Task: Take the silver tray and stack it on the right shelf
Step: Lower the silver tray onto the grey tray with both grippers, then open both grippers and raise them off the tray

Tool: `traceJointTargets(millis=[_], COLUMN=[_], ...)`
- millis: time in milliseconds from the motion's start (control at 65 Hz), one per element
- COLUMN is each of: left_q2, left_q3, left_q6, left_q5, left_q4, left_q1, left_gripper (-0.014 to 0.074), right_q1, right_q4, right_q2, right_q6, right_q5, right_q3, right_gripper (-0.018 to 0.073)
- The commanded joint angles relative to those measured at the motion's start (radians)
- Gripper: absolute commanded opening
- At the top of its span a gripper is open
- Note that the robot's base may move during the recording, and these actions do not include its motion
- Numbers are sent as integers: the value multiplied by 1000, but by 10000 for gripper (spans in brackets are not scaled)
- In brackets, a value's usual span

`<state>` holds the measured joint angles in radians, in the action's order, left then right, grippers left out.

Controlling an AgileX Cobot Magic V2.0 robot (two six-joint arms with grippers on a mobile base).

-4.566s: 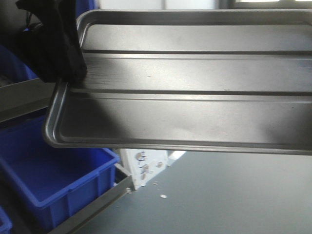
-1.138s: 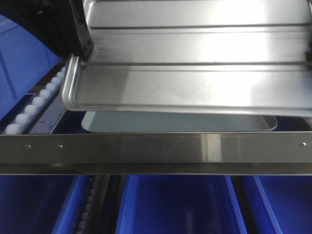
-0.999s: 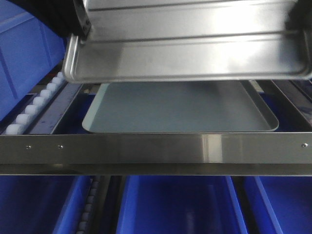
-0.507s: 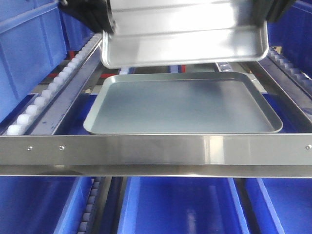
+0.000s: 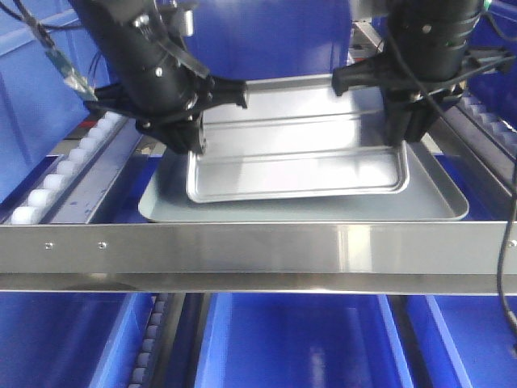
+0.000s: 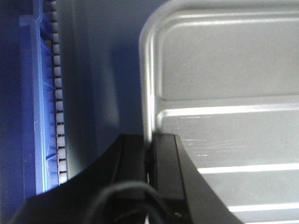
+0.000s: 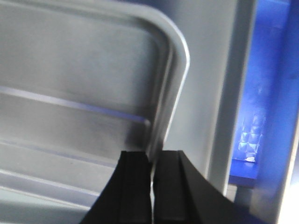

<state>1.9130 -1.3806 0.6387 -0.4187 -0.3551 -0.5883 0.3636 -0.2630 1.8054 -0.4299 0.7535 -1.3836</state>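
Observation:
The silver tray (image 5: 299,153), shiny with two long ridges, lies level inside the larger dull grey tray (image 5: 440,206) on the shelf (image 5: 258,246). I cannot tell whether it rests on it. My left gripper (image 5: 192,144) pinches the tray's left rim. In the left wrist view the left gripper (image 6: 149,151) is shut on the rim (image 6: 147,84). My right gripper (image 5: 401,136) holds the right rim. In the right wrist view the right gripper (image 7: 152,172) is clamped on the thin edge of the silver tray (image 7: 79,70), with the grey tray (image 7: 201,93) beneath.
White rollers (image 5: 56,174) run along the shelf's left side, and another roller track (image 5: 485,121) runs on the right. Blue bins (image 5: 283,339) sit below the front rail, with more (image 5: 40,89) at the left. A black cable (image 5: 507,242) hangs at the right.
The silver tray has moved away from the camera and down, from above the shelf into the grey tray. Both arms have come into full view.

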Motion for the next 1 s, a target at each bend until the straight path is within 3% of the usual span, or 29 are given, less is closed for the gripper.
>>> traceJointTargets(millis=[0,123,200,384,492,646,769,876,984], left_q2=[-42,-42,-42,-42,-42,-42,-64,-105,-169], left_q3=[-36,-38,-43,-58,-63,-84,-131,-161,-161], left_q6=[-15,-15,-15,-15,-15,-15,-15,-24,-97], left_q5=[44,66,66,66,58,15,-86,-173,-245], left_q4=[-19,1,-4,-2,-2,-2,-2,-2,7], left_q1=[10,16,16,16,16,16,14,10,6], left_gripper=[-89,-89,-67,269,439,477,476,475,425], right_q1=[-5,-5,-5,-5,-5,-5,-5,-5,-5], right_q4=[-47,-48,-49,-50,-51,-51,-51,-51,-51], right_q2=[-48,-48,-48,-48,-48,-62,-103,-161,-232], right_q6=[28,28,28,28,28,28,28,28,28], right_q5=[-61,-78,-84,-67,-61,-59,-55,-48,-29], right_q3=[-37,-44,-44,-44,-44,-44,-44,-44,-44], right_gripper=[60,71,148,478,578,580,558,484,365])
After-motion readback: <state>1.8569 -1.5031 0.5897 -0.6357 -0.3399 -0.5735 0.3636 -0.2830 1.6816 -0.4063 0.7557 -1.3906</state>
